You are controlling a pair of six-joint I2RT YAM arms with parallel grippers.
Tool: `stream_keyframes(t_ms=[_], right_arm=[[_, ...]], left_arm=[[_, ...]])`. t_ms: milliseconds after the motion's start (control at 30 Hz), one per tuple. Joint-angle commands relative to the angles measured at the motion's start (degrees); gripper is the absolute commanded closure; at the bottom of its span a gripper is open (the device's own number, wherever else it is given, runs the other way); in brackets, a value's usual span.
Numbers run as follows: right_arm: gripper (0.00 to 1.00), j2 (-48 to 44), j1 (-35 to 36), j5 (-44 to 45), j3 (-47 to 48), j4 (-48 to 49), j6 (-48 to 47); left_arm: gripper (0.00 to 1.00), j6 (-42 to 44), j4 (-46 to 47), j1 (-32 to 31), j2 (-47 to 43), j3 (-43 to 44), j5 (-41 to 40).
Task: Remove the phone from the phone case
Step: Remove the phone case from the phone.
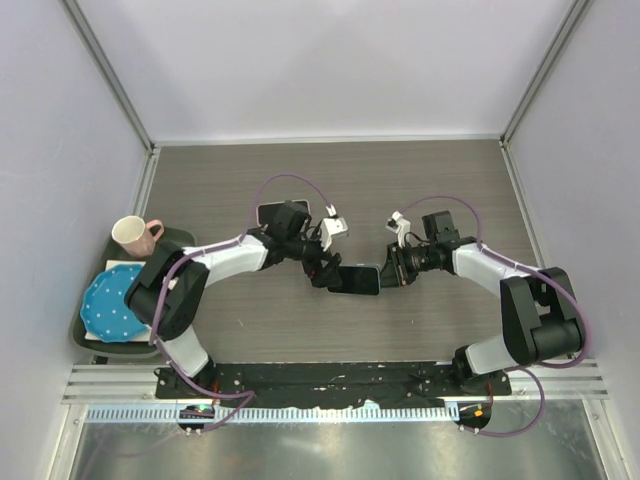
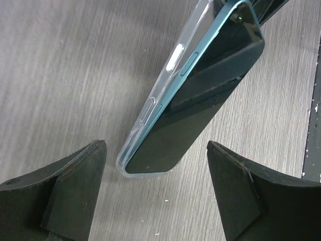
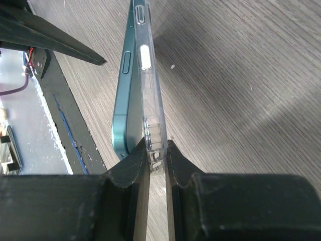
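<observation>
Pinching the clear case (image 3: 150,90) at one end, the right gripper (image 3: 156,150) has its fingers together on the case wall alone. The teal phone (image 3: 128,105) sits against the case just outside that grip, its corner beside one finger rather than between the two. Phone and case are held screen up above the table (image 1: 250,180), near its middle and somewhat toward the near side, between the two grippers.

The left gripper (image 1: 328,268) is at the phone's left end with its fingers (image 2: 65,201) wide apart, touching neither phone nor case. From the left wrist, the phone's dark screen faces right and the case stands off its far end, leaving a narrow gap there, while the near end is seated in the case.

At the table's left edge a pink mug (image 1: 133,234) stands just beyond a blue dotted plate (image 1: 108,303), both well apart from the arms' work.
</observation>
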Motion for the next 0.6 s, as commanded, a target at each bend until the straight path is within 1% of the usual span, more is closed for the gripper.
stream_keyframes(t_ms=[0,200,333,567], right_arm=[[0.99,-0.1,-0.1,-1.0,2.9,1.3,1.3],[0.99,-0.5,-0.1,-2.1,3.4,1.0,1.9],[0.99,0.1,-0.2,-3.0,4.2,0.1,2.2],[0.99,1.1,-0.1,-4.3,5.2,0.2,4.7]], left_arm=[[0.14,4.5,-0.5,0.2,-5.8,0.6,-3.3],[0.12,10.9,-2.6,-0.5,-9.3,1.2,-9.0],[0.1,14.0,-2.2,-2.2,-10.8,0.2,-10.4],[0.1,17.9,-0.6,-9.7,-11.1,-0.3,-17.6]])
